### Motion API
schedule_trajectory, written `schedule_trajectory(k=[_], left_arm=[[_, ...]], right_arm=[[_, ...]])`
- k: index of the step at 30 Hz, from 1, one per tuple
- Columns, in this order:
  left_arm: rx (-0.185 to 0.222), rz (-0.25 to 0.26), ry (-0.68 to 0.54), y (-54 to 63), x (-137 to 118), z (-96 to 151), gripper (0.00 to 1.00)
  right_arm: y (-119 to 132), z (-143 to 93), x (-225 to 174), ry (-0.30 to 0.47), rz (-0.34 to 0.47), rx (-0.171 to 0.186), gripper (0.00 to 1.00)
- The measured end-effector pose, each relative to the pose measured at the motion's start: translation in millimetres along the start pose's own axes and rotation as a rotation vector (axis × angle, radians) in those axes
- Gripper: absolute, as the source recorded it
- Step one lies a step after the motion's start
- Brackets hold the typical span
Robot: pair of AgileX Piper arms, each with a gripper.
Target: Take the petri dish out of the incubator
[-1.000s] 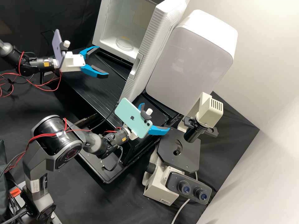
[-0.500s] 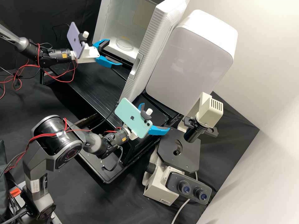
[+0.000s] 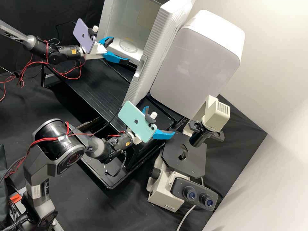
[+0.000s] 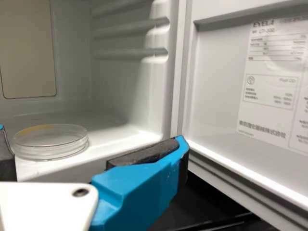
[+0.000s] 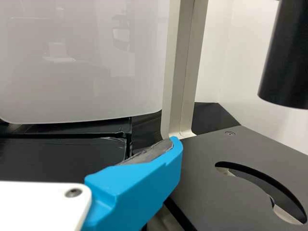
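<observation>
A clear petri dish (image 3: 128, 45) (image 4: 50, 140) lies flat on the floor of the white incubator (image 3: 110, 19), whose ribbed door (image 3: 160, 48) stands swung open. My left gripper (image 3: 119, 49) (image 4: 91, 137) is open at the front lip of the chamber. The dish sits just beyond its blue fingers (image 4: 144, 183), untouched. My right gripper (image 3: 165, 134) hovers low at the edge of the microscope stage (image 3: 184, 157) (image 5: 231, 168). It is open, holding nothing, and one blue finger (image 5: 144, 178) shows in its wrist view.
A large glossy white housing (image 3: 195, 64) stands right of the incubator door. A microscope (image 3: 179, 189) sits at the front right, its black condenser (image 5: 286, 53) hanging above the stage. A black slatted platform (image 3: 96, 86) runs under the incubator. Red cables (image 3: 19, 73) trail from the left arm.
My left arm has moved up and right along the platform, carrying its open gripper from in front of the incubator to the chamber's lip. The right arm stayed still.
</observation>
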Motion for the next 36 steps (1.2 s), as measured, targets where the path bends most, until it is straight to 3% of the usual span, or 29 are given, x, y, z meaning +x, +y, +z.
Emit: schedule_trajectory(k=[9, 17, 22, 25, 31, 34, 36], left_arm=[[-0.03, 0.015, 0.015, 20.5, 15.7, 4.0, 1.0], [-0.055, 0.057, 0.069, 38.2, 25.2, -1.4, 1.0], [-0.044, 0.039, 0.124, 34.5, 35.0, -7.2, 1.0], [-0.046, -0.004, 0.16, 31.5, 40.3, -9.9, 1.0], [-0.031, -0.019, 0.237, 41.3, 49.5, -13.2, 1.0], [-0.033, -0.051, 0.279, 43.5, 54.8, -12.2, 1.0], [-0.014, -0.079, 0.304, 44.3, 57.8, -10.0, 1.0]], right_arm=[[0.0, 0.0, 0.0, 0.0, 0.0, 0.0, 1.0], [0.0, 0.0, 0.0, 0.0, 0.0, 0.0, 1.0], [0.0, 0.0, 0.0, 0.0, 0.0, 0.0, 1.0], [0.0, 0.0, 0.0, 0.0, 0.0, 0.0, 1.0], [0.0, 0.0, 0.0, 0.0, 0.0, 0.0, 1.0], [0.0, 0.0, 0.0, 0.0, 0.0, 0.0, 1.0], [0.0, 0.0, 0.0, 0.0, 0.0, 0.0, 1.0]])
